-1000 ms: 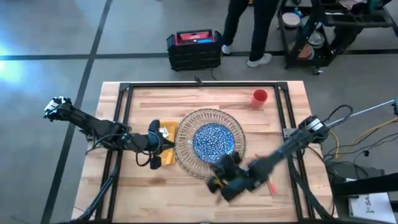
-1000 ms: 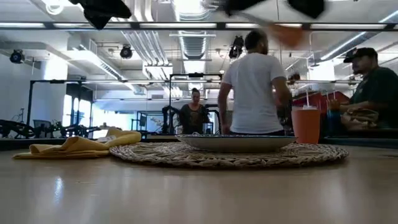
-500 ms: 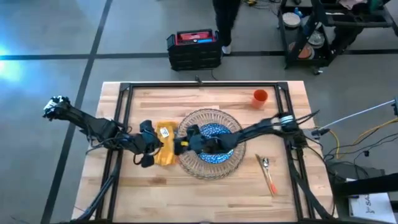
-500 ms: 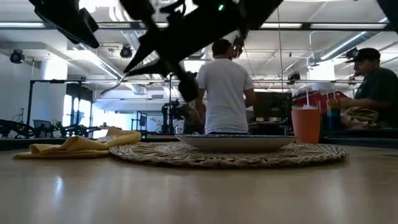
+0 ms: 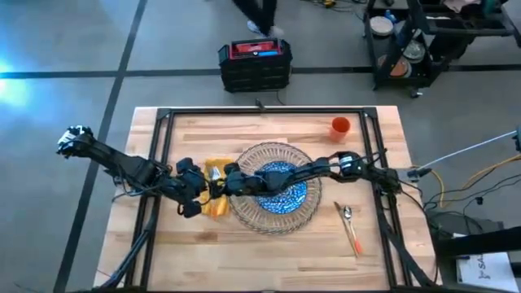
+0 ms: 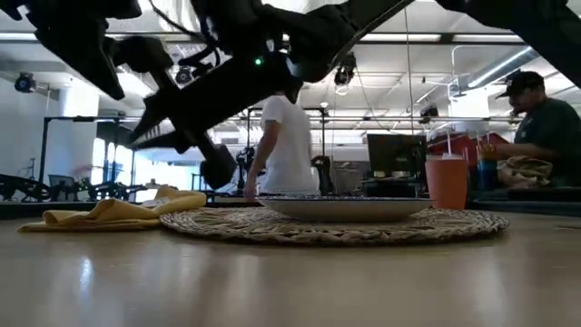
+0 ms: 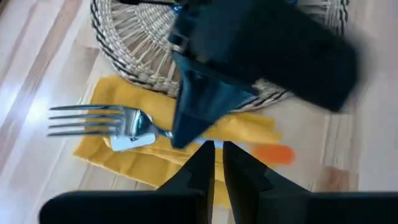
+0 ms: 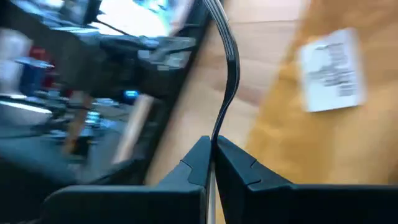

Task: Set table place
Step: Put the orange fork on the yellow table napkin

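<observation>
Right end effector (image 5: pixel 230 181) stretched across the blue-patterned plate (image 5: pixel 281 187) and woven placemat (image 5: pixel 309 207) to the yellow napkin (image 5: pixel 213 207), fingers closed on a fork (image 7: pixel 102 121) whose tines lie over that napkin. Left end effector (image 5: pixel 194 189) just beside, at the napkin's far side, fingers closed, holding nothing. Red-orange cup (image 5: pixel 340 126) near the surface's (image 5: pixel 269 260) far right corner; orange-handled spoon (image 5: pixel 351 229) lying right of the plate
</observation>
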Controlling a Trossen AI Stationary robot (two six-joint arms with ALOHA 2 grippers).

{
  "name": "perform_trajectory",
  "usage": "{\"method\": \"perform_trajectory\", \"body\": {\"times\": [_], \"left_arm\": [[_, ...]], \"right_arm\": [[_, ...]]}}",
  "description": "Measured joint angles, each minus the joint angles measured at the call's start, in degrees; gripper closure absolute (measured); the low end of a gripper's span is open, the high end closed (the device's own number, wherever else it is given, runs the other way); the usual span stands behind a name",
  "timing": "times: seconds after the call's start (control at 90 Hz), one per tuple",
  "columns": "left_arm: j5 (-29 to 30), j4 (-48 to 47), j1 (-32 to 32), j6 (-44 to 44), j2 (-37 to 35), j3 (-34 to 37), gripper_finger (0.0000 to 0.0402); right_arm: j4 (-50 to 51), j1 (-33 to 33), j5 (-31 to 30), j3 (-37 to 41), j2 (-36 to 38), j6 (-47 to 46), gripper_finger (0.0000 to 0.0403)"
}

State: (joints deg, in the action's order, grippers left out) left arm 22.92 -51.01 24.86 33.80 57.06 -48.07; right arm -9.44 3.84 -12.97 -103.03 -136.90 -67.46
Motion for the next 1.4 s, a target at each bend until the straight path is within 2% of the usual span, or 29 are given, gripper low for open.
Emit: {"method": "perform_trajectory", "body": {"times": [0.067, 0.7, 1.178, 1.4], "left_arm": [[-0.02, -0.06, 0.11, 0.02, 0.0, 0.0, 0.0382], [0.0, -0.04, 0.13, -0.19, -0.02, 0.0, 0.0382], [0.02, -0.04, 0.13, -0.23, -0.02, 0.0, 0.0382], [0.02, -0.06, 0.13, -0.24, -0.02, 0.0, 0.0382]], "right_arm": [[2.78, -0.5, -0.02, -0.45, -0.21, -0.09, 0.0403], [4.48, -1.66, 1.11, -0.43, -1.09, -6.33, 0.0399], [4.36, -1.88, 0.94, -0.43, -1.02, -5.86, 0.0295], [2.5, -1.86, -0.52, -0.43, 1.29, 4.81, 0.0265]]}}
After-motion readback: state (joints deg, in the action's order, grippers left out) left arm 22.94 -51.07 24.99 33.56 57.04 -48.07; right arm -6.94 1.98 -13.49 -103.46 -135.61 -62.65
